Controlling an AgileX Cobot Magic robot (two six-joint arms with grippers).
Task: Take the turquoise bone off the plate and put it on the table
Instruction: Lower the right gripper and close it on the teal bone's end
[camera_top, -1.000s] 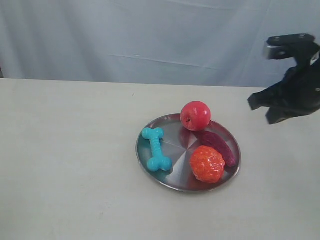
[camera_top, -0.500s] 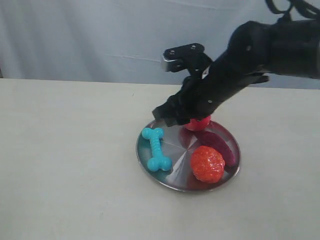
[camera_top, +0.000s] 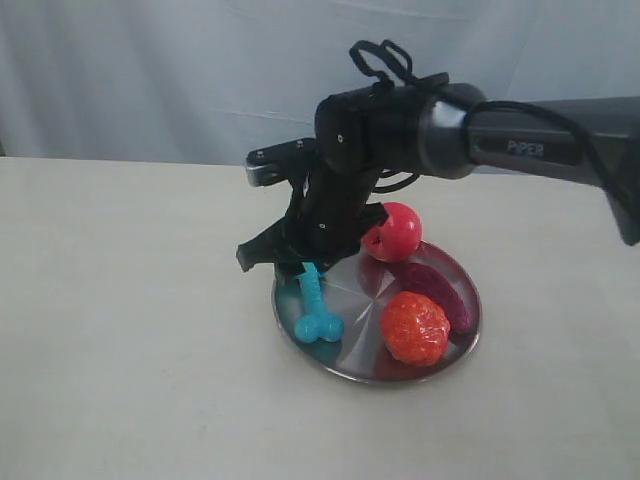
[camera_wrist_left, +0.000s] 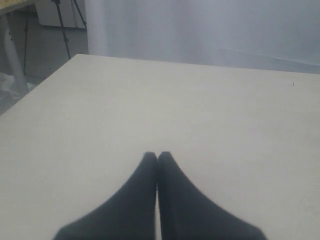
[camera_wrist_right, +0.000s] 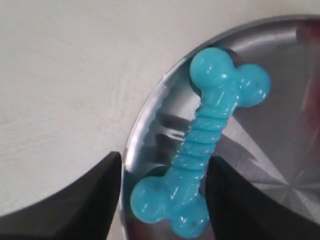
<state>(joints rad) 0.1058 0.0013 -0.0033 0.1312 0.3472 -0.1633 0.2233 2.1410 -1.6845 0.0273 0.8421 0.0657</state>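
The turquoise bone lies on the left part of the silver plate, which rests on the cream table. My right gripper hangs over the bone's far end at the plate's left rim and hides that knob in the exterior view. In the right wrist view the gripper is open, its two dark fingers on either side of the bone near one knobbed end, not touching it. The plate shines under it. My left gripper is shut and empty over bare table.
On the plate also sit a red apple, a dark purple oblong fruit and a bumpy orange-red fruit. The right arm stretches in from the right above them. A pale cloth backs the table.
The right arm has swung in from the right edge, across the plate, and come down over the bone's far end. The bone and fruits have not moved.
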